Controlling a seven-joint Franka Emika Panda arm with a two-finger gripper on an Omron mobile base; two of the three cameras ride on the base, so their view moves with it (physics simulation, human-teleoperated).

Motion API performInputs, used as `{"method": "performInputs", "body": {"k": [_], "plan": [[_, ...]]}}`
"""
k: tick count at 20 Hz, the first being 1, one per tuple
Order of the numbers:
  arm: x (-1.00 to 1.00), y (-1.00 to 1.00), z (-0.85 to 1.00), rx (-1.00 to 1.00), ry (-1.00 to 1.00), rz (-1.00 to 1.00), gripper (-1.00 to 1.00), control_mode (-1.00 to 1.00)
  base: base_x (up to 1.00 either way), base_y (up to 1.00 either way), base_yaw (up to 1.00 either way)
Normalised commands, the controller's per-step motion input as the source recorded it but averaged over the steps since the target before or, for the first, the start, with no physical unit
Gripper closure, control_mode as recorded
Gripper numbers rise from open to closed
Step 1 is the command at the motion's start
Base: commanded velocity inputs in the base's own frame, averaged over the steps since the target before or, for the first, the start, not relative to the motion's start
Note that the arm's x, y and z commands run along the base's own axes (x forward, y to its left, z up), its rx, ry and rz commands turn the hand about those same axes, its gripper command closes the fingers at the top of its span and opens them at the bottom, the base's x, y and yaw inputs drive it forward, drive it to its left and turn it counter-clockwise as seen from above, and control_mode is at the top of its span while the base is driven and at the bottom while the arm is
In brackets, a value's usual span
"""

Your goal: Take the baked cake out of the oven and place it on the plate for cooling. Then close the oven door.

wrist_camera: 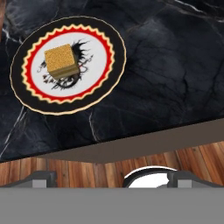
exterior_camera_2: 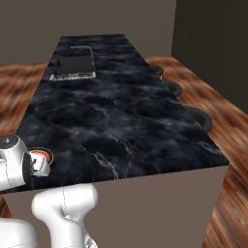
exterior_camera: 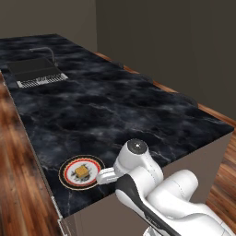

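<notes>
On the left of the hand view, a small golden-brown cube of cake [wrist_camera: 62, 60] sits a little left of centre on a round plate with a black rim, red scalloped ring and white middle [wrist_camera: 107, 41]. The plate lies near the front edge of a long black marble-patterned island counter [wrist_camera: 175, 65], above the brown wooden floor [wrist_camera: 87, 168]. At the bottom, the two dark finger tips of the gripper [wrist_camera: 111, 179] stand wide apart, holding nothing. In the left base view the plate [exterior_camera: 69, 171] and cake [exterior_camera: 83, 171] sit just left of the white arm's wrist, and a dark rectangular sink [exterior_camera: 34, 70] is set at the counter's far end
</notes>
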Motion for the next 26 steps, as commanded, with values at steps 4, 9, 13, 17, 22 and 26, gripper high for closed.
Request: {"method": "performInputs", "body": {"k": [4,9,13,17,22,26], "plan": [[0.0,0.0,0.0,0.0,0.0,0.0,-1.0,-1.0,0.0,0.0,0.0],[0.0,0.0,0.0,0.0,0.0,0.0,-1.0,-1.0,0.0,0.0,0.0],[0.0,0.0,0.0,0.0,0.0,0.0,-1.0,1.0,0.0,0.0,0.0],[0.0,0.0,0.0,0.0,0.0,0.0,-1.0,1.0,0.0,0.0,0.0],[0.0,0.0,0.0,0.0,0.0,0.0,-1.0,1.0,-0.22,-0.07,0.01],[0.0,0.0,0.0,0.0,0.0,0.0,-1.0,1.0,-0.65,-0.09,-0.05]]}}
